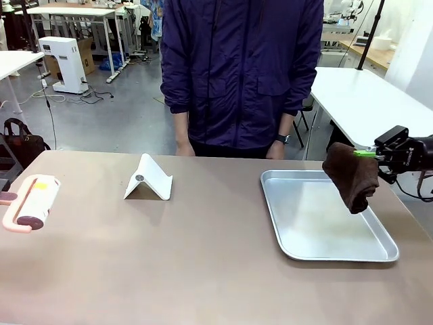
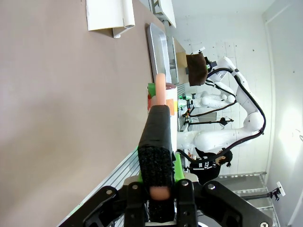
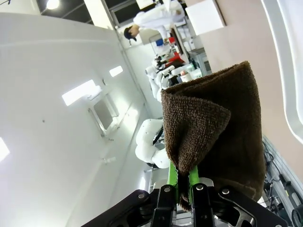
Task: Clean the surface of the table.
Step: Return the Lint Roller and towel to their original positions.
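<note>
**Right gripper holds a brown cloth above the tray; left gripper holds a lint roller**

Front view: the table (image 1: 203, 264) with the taupe-brown top fills the lower part of the picture. On its right side lies a silver metal tray (image 1: 298, 238). The right gripper (image 1: 371, 154) comes in from the right edge, and its jaws are closed on a dark brown cloth (image 1: 350, 176), which hangs down over the far right corner of the tray. Near the middle of the table stands a white folded stand (image 1: 149, 179). At the left edge is a pink and white lint roller (image 1: 34, 202). A person (image 1: 240, 74) in a dark blue jacket stands at the far side.

Left wrist view: the left gripper (image 2: 160, 156) has its jaws closed on the pink handle of the lint roller (image 2: 160, 94), just beside the table (image 2: 66, 109). Farther off are the white stand (image 2: 110, 16), the tray (image 2: 158, 47) and the cloth (image 2: 197, 68).

Right wrist view: the right gripper (image 3: 184, 182) pinches the folded brown cloth (image 3: 222, 137) between its green pads, fully closed on it. Behind the cloth show the table (image 3: 241, 40) and the rim of the tray (image 3: 279, 28).
</note>
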